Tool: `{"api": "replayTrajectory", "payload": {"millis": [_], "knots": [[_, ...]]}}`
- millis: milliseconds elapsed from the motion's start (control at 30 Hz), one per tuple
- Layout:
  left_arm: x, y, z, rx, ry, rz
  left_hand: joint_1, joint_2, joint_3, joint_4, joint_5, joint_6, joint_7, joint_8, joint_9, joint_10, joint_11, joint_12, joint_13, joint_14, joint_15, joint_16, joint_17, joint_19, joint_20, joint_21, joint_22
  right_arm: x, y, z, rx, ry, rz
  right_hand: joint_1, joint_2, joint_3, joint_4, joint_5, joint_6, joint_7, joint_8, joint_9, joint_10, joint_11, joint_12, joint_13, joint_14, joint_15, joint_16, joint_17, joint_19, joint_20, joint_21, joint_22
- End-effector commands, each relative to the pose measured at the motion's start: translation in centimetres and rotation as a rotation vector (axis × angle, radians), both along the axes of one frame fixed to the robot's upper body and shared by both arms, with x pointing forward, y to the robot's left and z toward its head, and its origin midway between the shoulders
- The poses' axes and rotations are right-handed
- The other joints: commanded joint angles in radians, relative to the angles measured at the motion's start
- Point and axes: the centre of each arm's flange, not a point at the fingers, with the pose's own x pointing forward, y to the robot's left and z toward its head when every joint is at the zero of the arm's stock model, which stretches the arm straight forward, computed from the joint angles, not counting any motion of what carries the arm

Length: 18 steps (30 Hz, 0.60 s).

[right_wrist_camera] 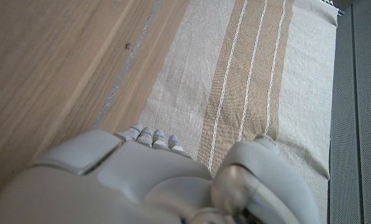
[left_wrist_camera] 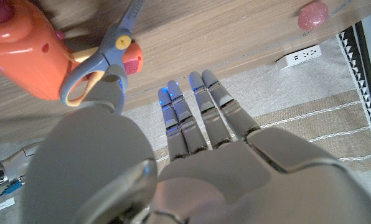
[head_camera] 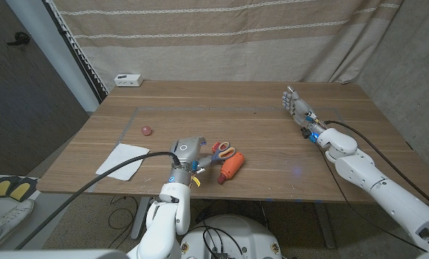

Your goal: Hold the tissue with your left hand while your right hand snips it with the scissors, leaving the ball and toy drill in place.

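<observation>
The white tissue (head_camera: 122,160) lies flat near the table's front left edge. A small pink ball (head_camera: 146,130) (left_wrist_camera: 313,14) sits behind it. Scissors (head_camera: 222,151) (left_wrist_camera: 104,59) with blue and orange handles lie at the front middle, against an orange toy drill (head_camera: 232,165) (left_wrist_camera: 23,50). My left hand (head_camera: 188,150) (left_wrist_camera: 198,121) hovers just left of the scissors, its fingers partly bent, holding nothing. My right hand (head_camera: 297,106) (right_wrist_camera: 154,171) is far off at the back right, fingers spread and raised, also holding nothing.
A white power strip (head_camera: 128,80) (left_wrist_camera: 300,55) sits at the table's back left corner. A striped curtain (head_camera: 236,29) hangs behind the table (head_camera: 272,144). A faint rectangle outline is marked on the wood.
</observation>
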Motion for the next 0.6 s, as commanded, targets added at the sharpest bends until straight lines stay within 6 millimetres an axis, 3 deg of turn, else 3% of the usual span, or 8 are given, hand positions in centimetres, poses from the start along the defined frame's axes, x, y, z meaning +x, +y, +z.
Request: {"api": "replayTrajectory", "payload": {"millis": [33, 600], "knots": [[0.27, -0.02, -0.26, -0.006, 0.030, -0.005, -0.011, -0.004, -0.004, 0.003, -0.001, -0.005, 0.003, -0.003, 0.005, -0.004, 0.005, -0.004, 0.003, 0.001, -0.136, 0.000, 0.003, 0.002, -0.057, 0.005, -0.001, -0.15, -0.15, -0.16, 0.004, 0.005, -0.009, -0.002, 0.004, 0.004, 0.003, 0.000, -0.025, 0.015, 0.004, 0.005, -0.078, -0.002, 0.004, 0.001, -0.167, -0.006, 0.000, 0.003, -0.082, -0.001, 0.001, 0.006], [0.58, 0.75, -0.90, -0.046, 0.075, -0.012, -0.028, -0.005, -0.012, 0.003, 0.001, -0.018, 0.007, -0.006, 0.011, -0.013, 0.007, -0.009, 0.012, 0.001, -0.133, -0.001, 0.002, 0.007, -0.055, 0.007, -0.004, -0.11, -0.23, -0.26, 0.005, 0.007, -0.018, -0.002, 0.004, 0.005, 0.003, -0.003, -0.027, 0.014, 0.006, 0.005, -0.080, -0.001, 0.006, 0.001, -0.170, -0.006, 0.002, 0.003, -0.084, 0.001, 0.002, 0.006]]}}
